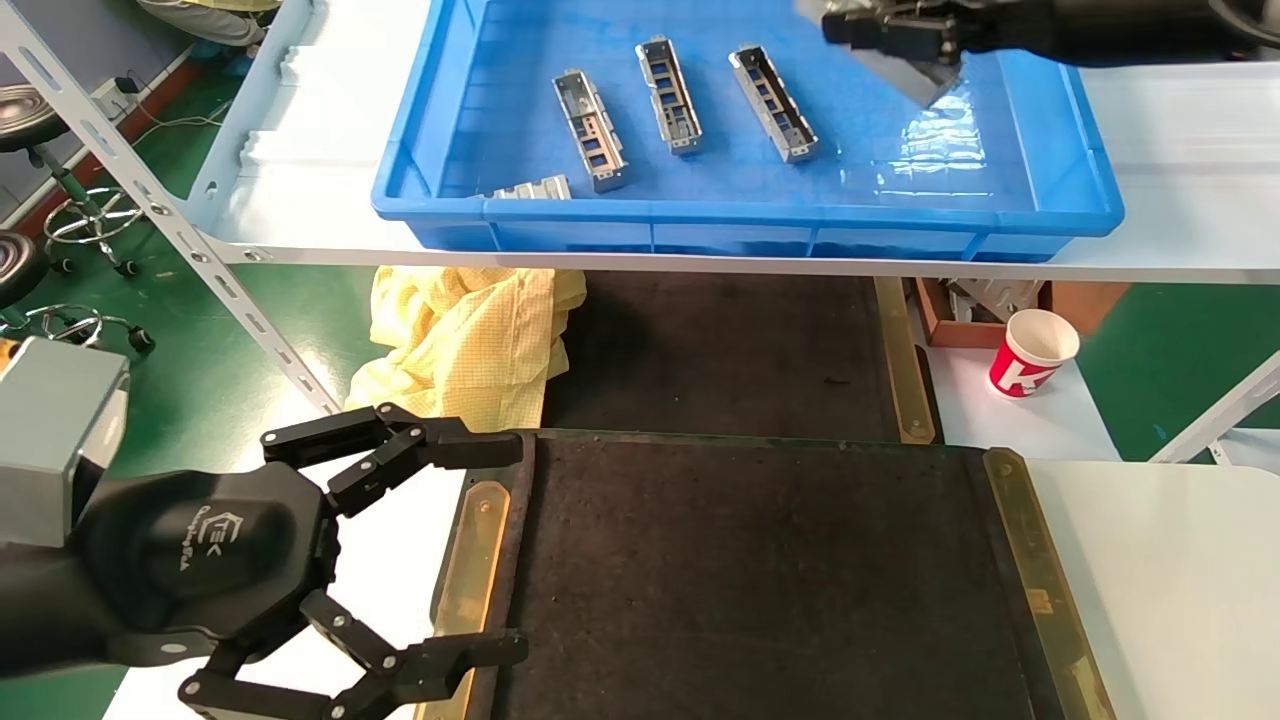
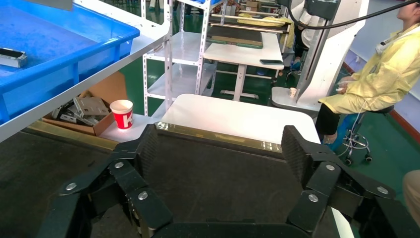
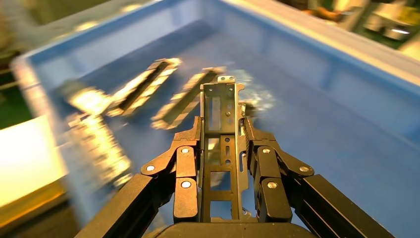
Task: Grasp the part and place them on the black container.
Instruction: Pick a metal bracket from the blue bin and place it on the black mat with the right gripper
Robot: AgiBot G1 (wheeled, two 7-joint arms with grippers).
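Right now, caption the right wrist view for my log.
Right gripper shut on a metal part, held above the blue bin.

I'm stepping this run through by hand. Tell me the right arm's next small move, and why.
Probably carry it toward the black container. The right gripper is shut on a part and held above the blue bin, where four other parts lie. The container sits below the shelf, nearer the robot, with nothing on the felt in view. The left gripper hovers open at its left edge.

right gripper (image 3: 221, 148) clamped shut, raised, left gripper (image 1: 500, 545) spread wide, raised
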